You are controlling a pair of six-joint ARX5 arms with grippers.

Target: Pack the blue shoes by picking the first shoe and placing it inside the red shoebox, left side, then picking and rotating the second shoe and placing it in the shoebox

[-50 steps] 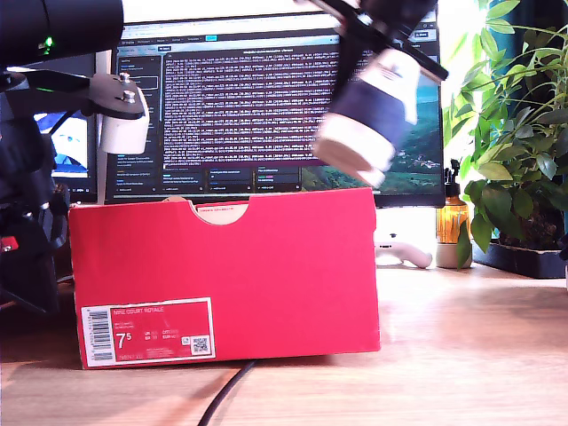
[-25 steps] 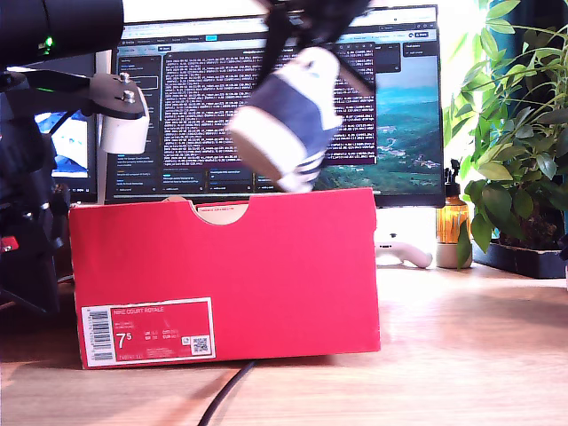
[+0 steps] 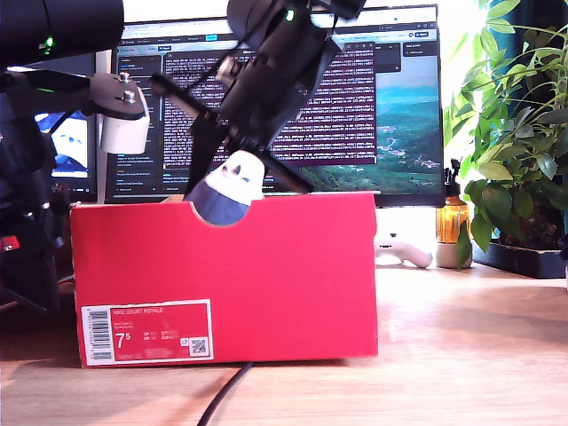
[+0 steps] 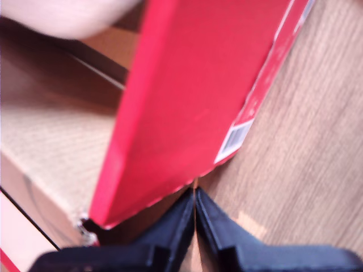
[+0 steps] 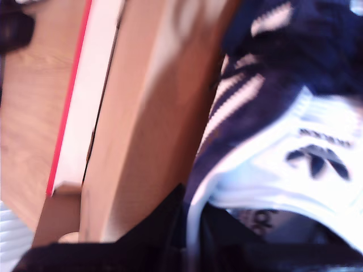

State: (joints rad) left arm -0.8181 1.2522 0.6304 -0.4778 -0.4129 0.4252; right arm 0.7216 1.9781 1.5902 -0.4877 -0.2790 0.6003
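The red shoebox (image 3: pixel 266 266) stands on the wooden desk, label (image 3: pixel 146 331) facing the exterior view. My second gripper (image 3: pixel 238 164) reaches down from above and is shut on a blue shoe (image 3: pixel 228 191). The shoe's white heel tab and part of its blue heel show in the box's half-round notch, and the rest is hidden behind the wall. In the second wrist view the shoe (image 5: pixel 266 113) hangs by the brown inner wall (image 5: pixel 147 130), held by my second gripper (image 5: pixel 190 226). My first gripper (image 4: pixel 194 195) is shut on nothing, above the box's outer red wall (image 4: pixel 187 96).
A monitor (image 3: pixel 382 106) stands behind the box. A black cable (image 3: pixel 226 395) runs out from under the box's front. On the exterior view's right are a potted plant (image 3: pixel 515 133) and an amber bottle (image 3: pixel 452 222). A pale blurred shape (image 4: pixel 68 17) lies inside the box.
The second arm swung the shoe from the exterior view's upper right, leftward and down into the box, turning it so the heel tab faces the notch. The other arm stayed still.
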